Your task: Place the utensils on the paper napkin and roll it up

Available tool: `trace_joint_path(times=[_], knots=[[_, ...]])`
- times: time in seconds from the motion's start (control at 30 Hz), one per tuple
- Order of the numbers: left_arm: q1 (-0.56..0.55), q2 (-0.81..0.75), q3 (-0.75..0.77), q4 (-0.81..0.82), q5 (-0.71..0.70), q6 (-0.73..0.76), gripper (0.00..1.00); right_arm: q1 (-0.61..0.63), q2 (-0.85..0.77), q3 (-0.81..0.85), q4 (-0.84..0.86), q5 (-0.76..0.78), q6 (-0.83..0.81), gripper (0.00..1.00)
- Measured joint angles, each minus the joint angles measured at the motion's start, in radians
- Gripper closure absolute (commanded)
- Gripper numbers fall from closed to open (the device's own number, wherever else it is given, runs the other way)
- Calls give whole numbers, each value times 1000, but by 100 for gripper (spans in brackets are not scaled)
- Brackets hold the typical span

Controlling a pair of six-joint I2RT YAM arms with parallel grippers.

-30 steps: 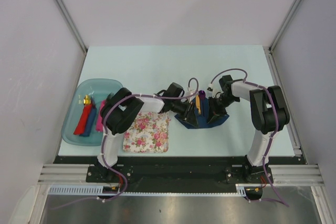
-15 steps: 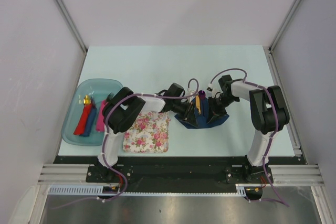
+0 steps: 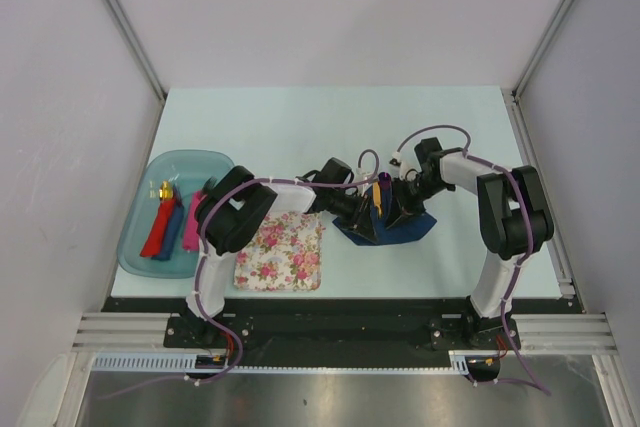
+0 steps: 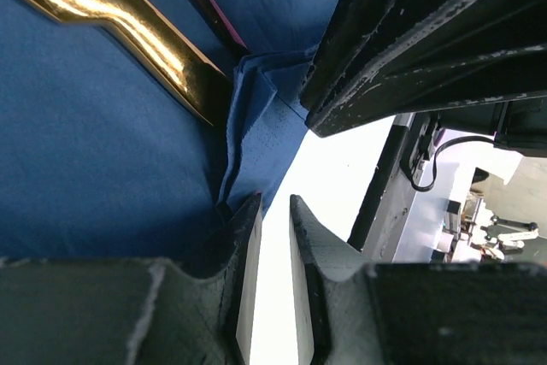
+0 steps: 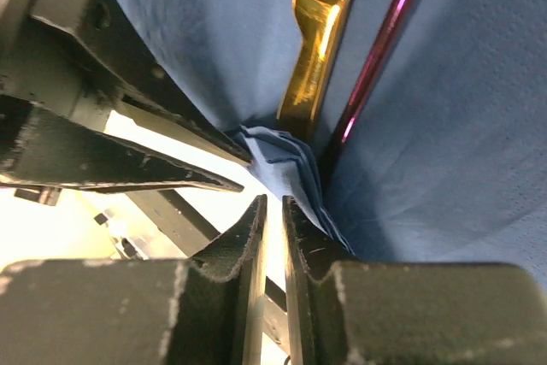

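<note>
Top external view. Pale table (image 3: 300, 127). Teal tray (image 3: 190, 155) at the left edge, holding chunky red, blue and pink pieces (image 3: 172, 225). Floral mat (image 3: 280, 252) lies flat near the front, just left of the paper napkin (image 3: 412, 231) and apart from it. The napkin sits right of centre, its near corner folded up. The left gripper (image 3: 362, 219) closes in on its left side and the right gripper (image 3: 400, 212) on its right. Both arms cover much of the paper. The gold utensil (image 3: 376, 197) and the purple spoon (image 3: 384, 179) lie on the napkin side by side, gold on the left. Their long axes run near to far, and the purple end is farthest.

Left wrist view. The left gripper (image 4: 273, 203) has its jaws drawn close, with a narrow bright slit between them. The crumpled napkin edge (image 4: 244, 108) reaches the tip of one finger (image 4: 248, 237). Whether paper is caught cannot be told. The gold utensil (image 4: 128, 23) runs diagonally across the blue sheet and ends at the fold. The thin purple handle (image 4: 209, 6) runs alongside it. The black body of the other gripper fills the upper right.

Right wrist view. The right gripper (image 5: 273, 201) likewise has its jaws almost together, with a thin slit of light. A bunched napkin fold (image 5: 282, 160) lies at the tips, and any grip on it cannot be told. The gold utensil (image 5: 320, 23) and the purple handle (image 5: 385, 40) run parallel away from the fingers. The other gripper blocks the left.
</note>
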State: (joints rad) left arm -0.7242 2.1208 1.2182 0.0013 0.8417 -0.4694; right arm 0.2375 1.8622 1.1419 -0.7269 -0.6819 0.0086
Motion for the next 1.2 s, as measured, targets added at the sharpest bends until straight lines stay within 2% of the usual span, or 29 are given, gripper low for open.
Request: trace_joint_path(times=[0.27, 0.5, 0.67, 0.93, 1.2], knots=[[1, 0, 2, -3, 0, 0, 73, 29, 0, 3, 24, -12, 24, 85], [3, -5, 2, 3, 17, 1, 53, 42, 18, 4, 45, 10, 27, 85], [10, -55, -21, -3, -13, 21, 44, 45, 33, 7, 45, 39, 29, 85], [74, -199, -79, -55, -134, 55, 38, 52, 44, 20, 45, 51, 36, 86], [124, -219, -39, -214, -344, 143, 36, 56, 46, 26, 44, 63, 43, 86]])
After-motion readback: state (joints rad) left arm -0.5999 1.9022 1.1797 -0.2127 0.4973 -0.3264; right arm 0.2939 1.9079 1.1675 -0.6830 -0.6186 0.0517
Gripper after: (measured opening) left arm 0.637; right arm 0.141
